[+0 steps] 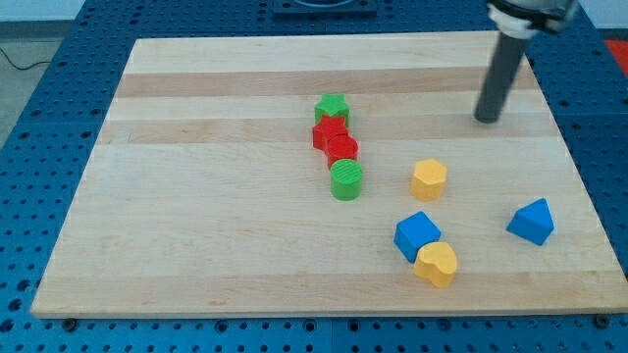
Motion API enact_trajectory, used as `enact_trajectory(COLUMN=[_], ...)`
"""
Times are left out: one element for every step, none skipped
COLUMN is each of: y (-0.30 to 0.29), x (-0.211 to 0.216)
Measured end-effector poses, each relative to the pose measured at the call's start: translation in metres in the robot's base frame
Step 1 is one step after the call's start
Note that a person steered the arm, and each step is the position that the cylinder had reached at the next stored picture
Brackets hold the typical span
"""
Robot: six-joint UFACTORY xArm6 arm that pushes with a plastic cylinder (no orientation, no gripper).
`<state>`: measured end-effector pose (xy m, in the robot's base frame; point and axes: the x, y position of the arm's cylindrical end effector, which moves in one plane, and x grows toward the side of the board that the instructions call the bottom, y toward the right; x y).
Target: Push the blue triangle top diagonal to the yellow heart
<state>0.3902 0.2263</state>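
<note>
The blue triangle lies at the view's right, near the board's right edge. The yellow heart lies at the view's bottom right of centre, touching a blue cube just above and left of it. My tip is the lower end of a dark rod at the view's upper right. It stands well above the blue triangle and a little to its left, apart from every block.
A yellow hexagonal block lies between my tip and the blue cube. A column of blocks stands mid-board: green star, red star, red cylinder, green cylinder. The wooden board rests on a blue pegboard table.
</note>
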Motion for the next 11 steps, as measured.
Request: enact_trajectory(y=[0.052, 0.106, 0.119, 0.102, 0.048, 0.011, 0.001, -0.01, -0.01, -0.01, -0.015], x=[0.053, 0.109, 0.152, 0.182, 0.183, 0.176, 0.156, 0.142, 0.147, 0.149, 0.139])
